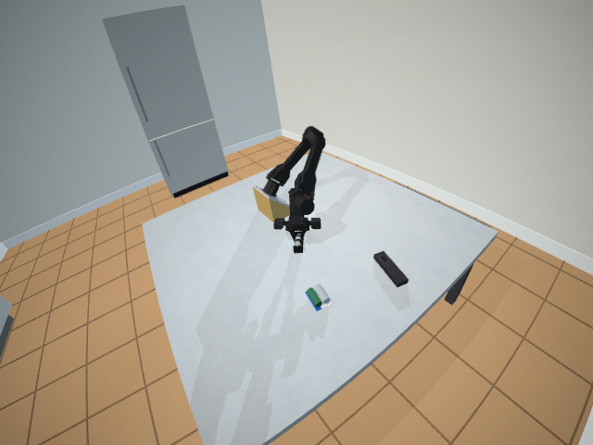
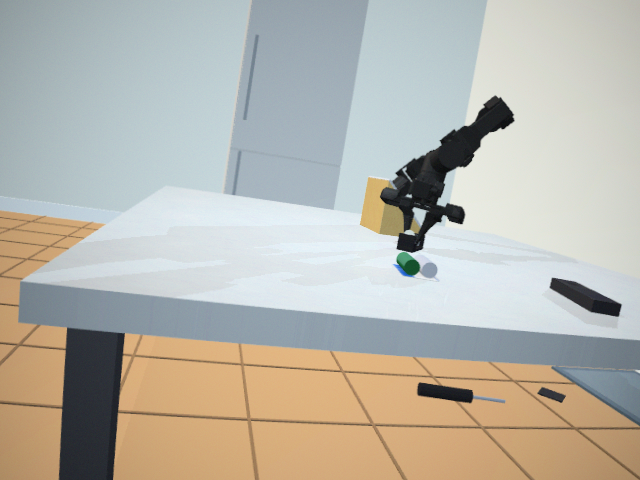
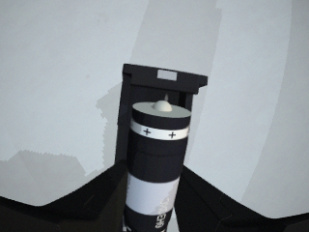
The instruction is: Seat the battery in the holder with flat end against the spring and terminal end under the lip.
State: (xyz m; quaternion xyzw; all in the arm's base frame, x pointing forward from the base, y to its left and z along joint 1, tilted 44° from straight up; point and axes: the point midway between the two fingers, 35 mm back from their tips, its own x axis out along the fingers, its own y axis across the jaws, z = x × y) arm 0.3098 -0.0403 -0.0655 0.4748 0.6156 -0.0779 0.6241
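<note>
Wrist view shows the gripper (image 3: 153, 188) pinching the battery (image 3: 154, 168) over the black holder (image 3: 156, 123). Top view shows the table (image 1: 230, 287) with a green cylinder (image 1: 313, 297) and black remote (image 1: 390, 268) beyond the gripper. Exterior view adds a screwdriver (image 2: 445, 392) on the floor.

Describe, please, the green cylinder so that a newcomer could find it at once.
On the white table, look a little beyond the arm's claw, which grips a battery. Two short shapes lie side by side on a blue patch: the green cylinder is yours, and the grey cylinder is beside it.
</note>
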